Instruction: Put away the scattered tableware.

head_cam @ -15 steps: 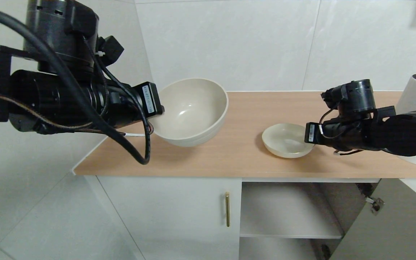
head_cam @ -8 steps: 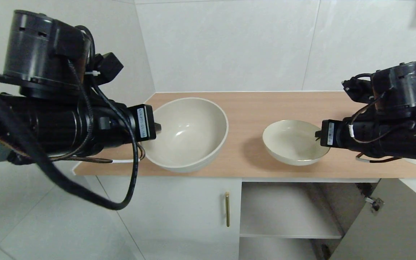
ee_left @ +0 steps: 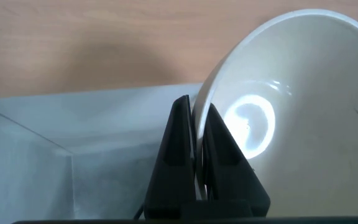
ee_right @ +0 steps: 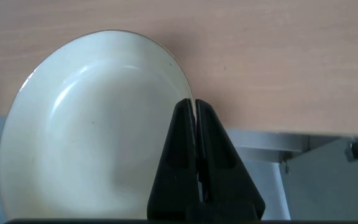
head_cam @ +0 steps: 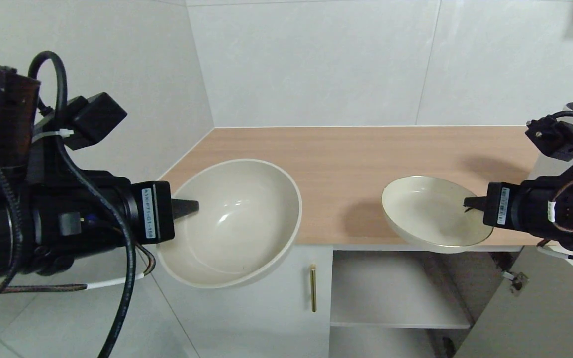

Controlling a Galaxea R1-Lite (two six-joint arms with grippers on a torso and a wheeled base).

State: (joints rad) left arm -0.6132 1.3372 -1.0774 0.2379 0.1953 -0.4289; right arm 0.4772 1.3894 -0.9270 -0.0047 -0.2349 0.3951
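Bowl (head_cam: 237,223) left of plate (head_cam: 430,209) (both seemingly off counter (head_cam: 346,154)).

Large bowl (head_cam: 246,223): plain cream, glossy, no pattern. Shallow dish (head_cam: 426,209): cream, thin golden line along rim. Left hand (head_cam: 193,204), right hand (head_cam: 467,202): black. Worktop (head_cam: 346,149): light brown wood grain. Cabinet door (head_cam: 266,318): white. Handle (head_cam: 313,295): brass. Wall tiles (head_cam: 316,59): pale grey, plain.

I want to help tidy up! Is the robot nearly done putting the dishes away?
About halfway. Done: both dishes are off the counter. In hand: left gripper pinches the big bowl by its rim, right gripper the shallow dish. Left: setting them down, probably in the open cabinet.
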